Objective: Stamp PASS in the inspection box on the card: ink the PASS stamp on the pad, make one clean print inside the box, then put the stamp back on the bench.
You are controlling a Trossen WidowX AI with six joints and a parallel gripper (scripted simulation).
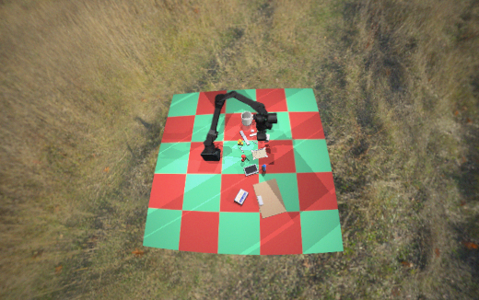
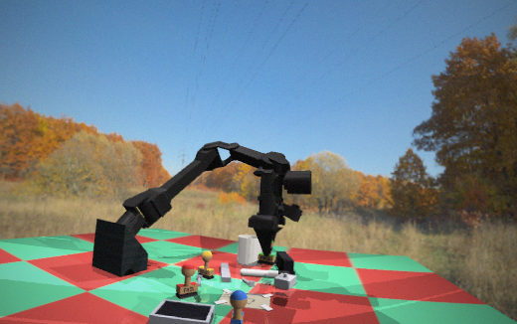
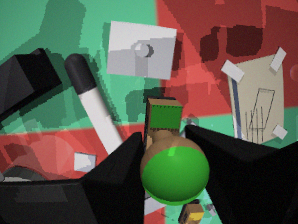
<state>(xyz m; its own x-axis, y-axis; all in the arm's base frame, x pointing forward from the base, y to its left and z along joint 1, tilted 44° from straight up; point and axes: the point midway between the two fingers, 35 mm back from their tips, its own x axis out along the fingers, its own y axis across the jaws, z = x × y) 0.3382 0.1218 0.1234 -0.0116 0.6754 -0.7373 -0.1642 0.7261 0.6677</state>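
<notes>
The green-knobbed stamp (image 2: 266,258) (image 3: 175,172) is held upright by its wooden handle. My gripper (image 2: 266,251) (image 3: 163,136) is shut on it, over the far part of the bench beside the white mug; the exact height is hard to tell. The card (image 1: 260,153) (image 2: 255,301) (image 3: 272,82) lies flat with white tabs at its corners, right of the stamp in the wrist view. The box (image 3: 266,90) on it is a thin outline with dark lines near it; whether these are a print I cannot tell. The ink pad (image 1: 251,169) (image 2: 181,310) lies open in its grey tray, away from the gripper.
White mug (image 1: 247,118) (image 2: 247,249), black-capped marker (image 3: 102,117), grey knobbed block (image 3: 120,60) and black block (image 2: 285,263) are near the gripper. Red (image 2: 187,283), yellow (image 2: 206,263) and blue (image 2: 239,300) stamps stand nearer the pad. A brown board (image 1: 273,198) lies beyond.
</notes>
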